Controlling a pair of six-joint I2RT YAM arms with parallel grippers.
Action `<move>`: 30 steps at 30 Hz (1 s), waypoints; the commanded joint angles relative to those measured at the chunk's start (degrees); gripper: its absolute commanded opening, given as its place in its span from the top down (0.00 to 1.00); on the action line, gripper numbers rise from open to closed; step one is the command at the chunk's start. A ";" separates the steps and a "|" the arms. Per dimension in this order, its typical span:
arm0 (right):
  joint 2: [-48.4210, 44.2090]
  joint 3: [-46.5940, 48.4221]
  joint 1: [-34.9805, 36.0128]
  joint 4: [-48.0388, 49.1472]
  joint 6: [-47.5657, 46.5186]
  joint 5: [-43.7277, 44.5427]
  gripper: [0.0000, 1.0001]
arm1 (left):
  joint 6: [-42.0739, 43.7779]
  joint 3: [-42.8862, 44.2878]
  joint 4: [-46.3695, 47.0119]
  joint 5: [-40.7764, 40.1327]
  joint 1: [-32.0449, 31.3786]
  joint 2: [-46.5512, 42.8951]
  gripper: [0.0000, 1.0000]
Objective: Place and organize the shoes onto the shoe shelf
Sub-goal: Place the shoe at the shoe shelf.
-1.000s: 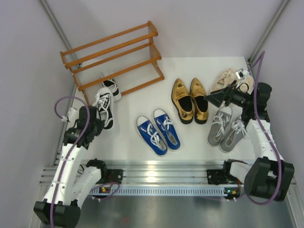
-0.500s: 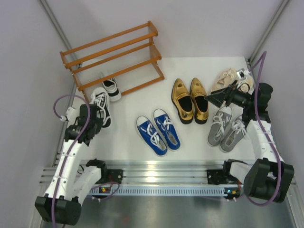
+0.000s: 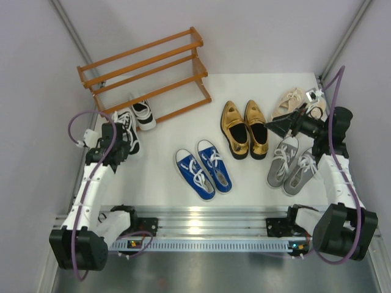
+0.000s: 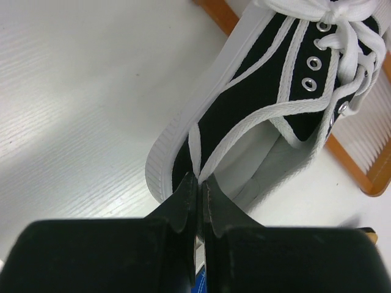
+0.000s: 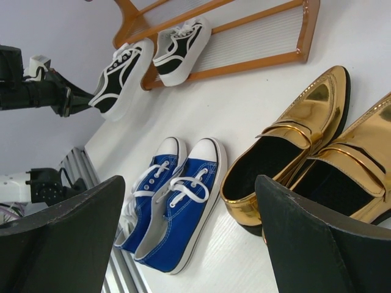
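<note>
From above, the left gripper (image 3: pixel 121 141) is clamping the heel of a black-and-white sneaker (image 3: pixel 128 125) just beside the near-left corner of the shoe shelf (image 3: pixel 146 68). The right gripper (image 3: pixel 270 127) is hovering spread and empty by the gold loafers (image 3: pixel 235 131). The left wrist view is showing the jaws pinching the heel rim.

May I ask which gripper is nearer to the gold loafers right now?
Right. The right gripper hovers open just beside the gold loafers; the left gripper is far off on the other side, pinching a black-and-white sneaker by its heel near the shoe shelf.
</note>
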 commanded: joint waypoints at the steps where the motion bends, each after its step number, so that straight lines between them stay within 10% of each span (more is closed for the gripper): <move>1: -1.35 -0.53 -1.14 4.04 -0.32 -1.24 0.12 | 0.50 3.32 10.08 -2.84 0.88 1.07 1.00; 30: -0.47 -1.15 -2.37 4.75 -0.15 -1.24 0.12 | 2.26 -3.72 34.44 -7.33 3.87 12.22 1.00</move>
